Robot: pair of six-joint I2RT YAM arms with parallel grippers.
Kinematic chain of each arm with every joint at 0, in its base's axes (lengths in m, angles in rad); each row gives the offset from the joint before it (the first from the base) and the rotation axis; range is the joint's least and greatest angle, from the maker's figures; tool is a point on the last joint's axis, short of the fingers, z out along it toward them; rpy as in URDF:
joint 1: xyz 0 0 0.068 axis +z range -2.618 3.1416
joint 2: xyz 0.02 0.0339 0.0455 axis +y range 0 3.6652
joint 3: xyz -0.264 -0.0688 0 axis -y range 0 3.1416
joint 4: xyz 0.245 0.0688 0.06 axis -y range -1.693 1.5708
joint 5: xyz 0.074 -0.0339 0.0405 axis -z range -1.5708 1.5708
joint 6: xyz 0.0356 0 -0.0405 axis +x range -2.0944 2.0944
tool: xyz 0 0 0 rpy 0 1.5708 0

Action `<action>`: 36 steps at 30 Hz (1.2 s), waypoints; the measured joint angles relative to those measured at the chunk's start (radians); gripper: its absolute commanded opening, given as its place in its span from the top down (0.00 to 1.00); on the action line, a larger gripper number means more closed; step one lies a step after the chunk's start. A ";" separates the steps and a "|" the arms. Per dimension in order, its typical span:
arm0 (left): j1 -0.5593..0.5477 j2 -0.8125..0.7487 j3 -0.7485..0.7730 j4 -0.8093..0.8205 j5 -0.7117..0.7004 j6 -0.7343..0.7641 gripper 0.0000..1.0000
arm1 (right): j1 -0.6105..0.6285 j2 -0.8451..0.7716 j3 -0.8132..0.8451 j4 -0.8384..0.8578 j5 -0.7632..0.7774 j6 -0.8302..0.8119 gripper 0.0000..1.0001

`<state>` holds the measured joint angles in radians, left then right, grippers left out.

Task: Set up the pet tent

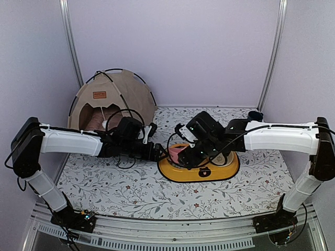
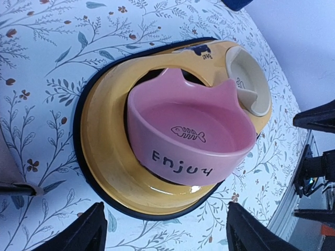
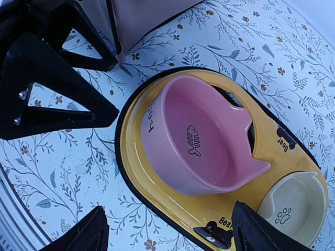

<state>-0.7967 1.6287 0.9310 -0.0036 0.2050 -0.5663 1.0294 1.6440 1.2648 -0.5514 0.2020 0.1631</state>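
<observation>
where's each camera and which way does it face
top external: above and behind the arm bases, looking down on table and tent; both arms show.
left wrist: on the left arm, facing the pink bowl in the yellow stand; open left tool at bottom.
right wrist: on the right arm, facing the same bowl; open right tool at bottom.
shared by both wrists: bowl and stand.

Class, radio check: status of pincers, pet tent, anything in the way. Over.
Left pincer open, right pincer open, both at yellow stand with pink bowl. Pet tent standing far left, untouched. Nothing seen blocking it.
</observation>
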 measured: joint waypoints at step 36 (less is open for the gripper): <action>-0.063 0.126 0.113 -0.035 -0.005 0.008 0.51 | -0.113 0.089 -0.123 0.252 -0.364 0.290 0.62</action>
<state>-0.8597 1.7542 1.0443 -0.0387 0.2005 -0.5587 0.9165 1.7325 1.1416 -0.2996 -0.1619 0.4526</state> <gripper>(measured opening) 0.482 0.386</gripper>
